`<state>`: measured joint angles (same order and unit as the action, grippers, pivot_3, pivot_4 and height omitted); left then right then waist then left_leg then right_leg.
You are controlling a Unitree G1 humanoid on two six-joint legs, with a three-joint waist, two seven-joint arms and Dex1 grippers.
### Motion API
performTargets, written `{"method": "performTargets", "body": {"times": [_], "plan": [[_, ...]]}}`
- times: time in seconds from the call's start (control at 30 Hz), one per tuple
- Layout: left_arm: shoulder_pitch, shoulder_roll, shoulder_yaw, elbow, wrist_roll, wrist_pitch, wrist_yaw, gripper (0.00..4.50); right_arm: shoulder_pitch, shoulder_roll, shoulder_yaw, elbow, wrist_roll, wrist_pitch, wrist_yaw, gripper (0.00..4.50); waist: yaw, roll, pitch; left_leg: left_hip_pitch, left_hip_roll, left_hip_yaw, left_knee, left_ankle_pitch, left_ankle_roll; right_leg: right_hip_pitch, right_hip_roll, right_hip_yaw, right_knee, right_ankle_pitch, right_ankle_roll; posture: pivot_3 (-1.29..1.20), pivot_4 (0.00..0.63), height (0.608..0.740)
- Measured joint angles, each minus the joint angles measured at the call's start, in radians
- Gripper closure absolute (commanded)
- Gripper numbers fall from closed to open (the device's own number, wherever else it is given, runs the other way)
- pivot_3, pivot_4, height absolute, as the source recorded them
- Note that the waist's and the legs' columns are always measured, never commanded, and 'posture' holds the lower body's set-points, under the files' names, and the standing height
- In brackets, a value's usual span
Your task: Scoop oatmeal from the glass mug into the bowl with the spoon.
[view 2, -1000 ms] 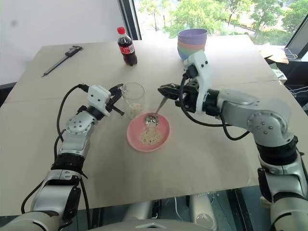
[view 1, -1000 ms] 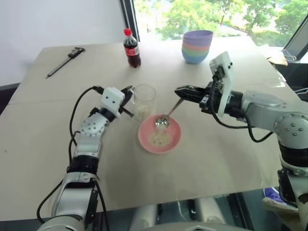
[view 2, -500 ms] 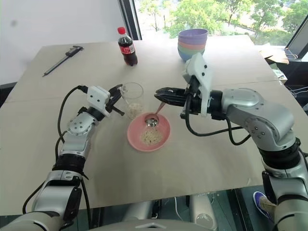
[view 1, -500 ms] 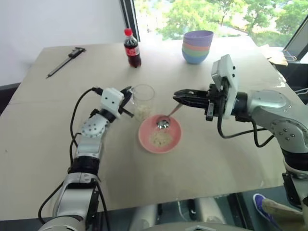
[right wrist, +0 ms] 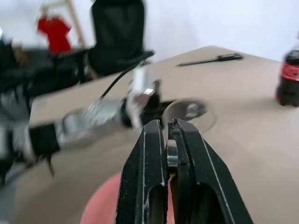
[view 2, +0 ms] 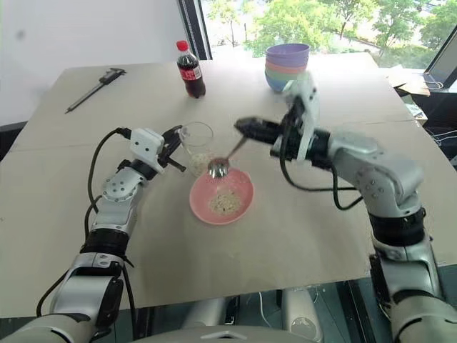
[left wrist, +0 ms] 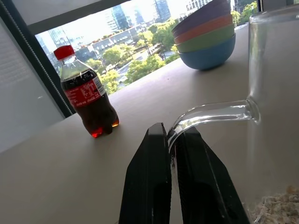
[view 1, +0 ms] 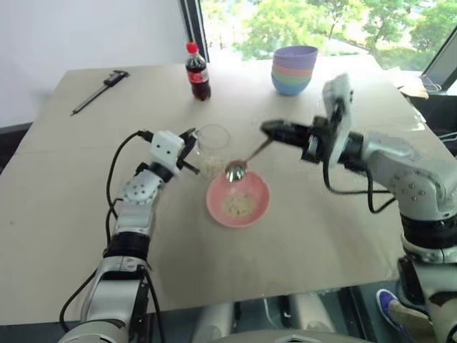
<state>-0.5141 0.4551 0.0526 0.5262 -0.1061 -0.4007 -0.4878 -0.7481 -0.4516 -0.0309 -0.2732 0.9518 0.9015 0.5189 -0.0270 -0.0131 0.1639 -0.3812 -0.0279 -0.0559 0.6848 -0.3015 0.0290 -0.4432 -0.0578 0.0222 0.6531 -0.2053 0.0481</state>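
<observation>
Beige table, pink bowl, glass mug, cola bottle, stacked bowls, caliper

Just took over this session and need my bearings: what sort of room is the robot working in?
Probably an upper-floor lab or office test room, not a kitchen: a plain table beside a large window over treetops, city buildings beyond in the left wrist view, and a caliper lying among the props.

A dark cola bottle with a red cap stands upright near the far edge of the tabletop, left of its middle; a stack of bowls, purple on top, then orange, green and blue, sits near the far edge toward the right corner; a black-and-grey caliper lies flat toward the far left corner, well apart from the bottle; trees show through the window beyond the far edge.
</observation>
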Motion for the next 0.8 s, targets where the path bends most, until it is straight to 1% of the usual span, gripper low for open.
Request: {"method": "performTargets", "body": {"times": [0.03, 0.13, 0.2, 0.27, 0.4, 0.47, 0.6, 0.7, 0.8], "plan": [[0.000, -0.003, 0.001, 0.000, -0.003, 0.001, 0.002, 4.41, -0.050, 0.049, -0.058, 0.054, 0.055, 0.035, -0.081, 4.50, 0.000, 0.000, 0.000, 0.000, 0.000, 0.000, 0.000, 0.000, 0.000, 0.000, -0.003, 0.000, 0.000, 0.000, 0.000, 0.00, 0.150, 0.740], [0.002, -0.011, 0.002, -0.003, -0.012, 0.003, 0.003, 4.41, -0.134, 0.116, -0.146, 0.113, 0.155, 0.073, -0.222, 4.50, 0.003, 0.000, 0.000, -0.001, -0.001, -0.002, -0.001, 0.000, 0.000, -0.001, -0.004, -0.001, -0.001, 0.000, 0.000, 0.00, 0.150, 0.740], [0.005, -0.021, 0.011, -0.004, -0.018, 0.011, 0.003, 4.41, -0.188, 0.170, -0.180, 0.158, 0.190, 0.078, -0.305, 4.50, 0.003, 0.000, 0.000, -0.002, -0.002, -0.001, -0.001, 0.000, 0.000, -0.001, -0.005, -0.001, -0.001, 0.000, 0.000, 0.00, 0.150, 0.740], [0.007, -0.028, 0.015, -0.006, -0.021, 0.016, 0.004, 4.41, -0.209, 0.201, -0.184, 0.182, 0.193, 0.077, -0.345, 4.50, 0.005, 0.001, 0.000, -0.002, -0.002, -0.001, -0.001, 0.000, 0.000, -0.001, -0.005, -0.002, -0.001, 0.000, 0.000, 0.00, 0.150, 0.740], [0.009, -0.035, 0.016, -0.011, -0.024, 0.023, 0.004, 4.41, -0.211, 0.222, -0.145, 0.209, 0.152, 0.077, -0.355, 4.50, 0.010, 0.001, 0.000, -0.002, -0.002, -0.001, -0.001, 0.000, 0.000, -0.001, -0.004, -0.002, -0.001, 0.000, 0.000, 0.00, 0.150, 0.740], [0.011, -0.036, 0.017, -0.014, -0.024, 0.026, 0.007, 4.41, -0.211, 0.218, -0.100, 0.214, 0.106, 0.078, -0.346, 4.50, 0.009, 0.001, 0.000, -0.002, -0.002, -0.001, -0.001, 0.000, 0.000, -0.001, 0.000, -0.002, -0.001, 0.000, 0.000, 0.00, 0.150, 0.740], [0.025, -0.049, 0.022, -0.041, -0.025, 0.043, 0.016, 4.41, -0.211, 0.214, -0.008, 0.245, 0.007, 0.084, -0.322, 4.50, 0.009, 0.001, 0.000, -0.002, -0.002, -0.001, -0.001, 0.000, 0.000, -0.001, 0.000, -0.002, -0.001, 0.000, 0.000, 0.00, 0.150, 0.740], [0.036, -0.059, 0.025, -0.057, -0.025, 0.053, 0.030, 4.41, -0.227, 0.234, 0.035, 0.276, -0.050, 0.083, -0.306, 4.50, 0.010, 0.001, 0.000, -0.002, -0.002, -0.002, 0.000, 0.000, 0.000, -0.001, 0.000, -0.002, -0.001, 0.000, 0.000, 0.00, 0.150, 0.740], [0.046, -0.069, 0.027, -0.073, -0.026, 0.065, 0.037, 4.41, -0.249, 0.247, 0.049, 0.293, -0.089, 0.083, -0.294, 4.50, 0.013, 0.001, 0.000, -0.003, -0.002, -0.002, 0.000, 0.001, -0.001, -0.001, 0.000, -0.003, -0.001, 0.000, 0.000, 0.00, 0.150, 0.740]]}}
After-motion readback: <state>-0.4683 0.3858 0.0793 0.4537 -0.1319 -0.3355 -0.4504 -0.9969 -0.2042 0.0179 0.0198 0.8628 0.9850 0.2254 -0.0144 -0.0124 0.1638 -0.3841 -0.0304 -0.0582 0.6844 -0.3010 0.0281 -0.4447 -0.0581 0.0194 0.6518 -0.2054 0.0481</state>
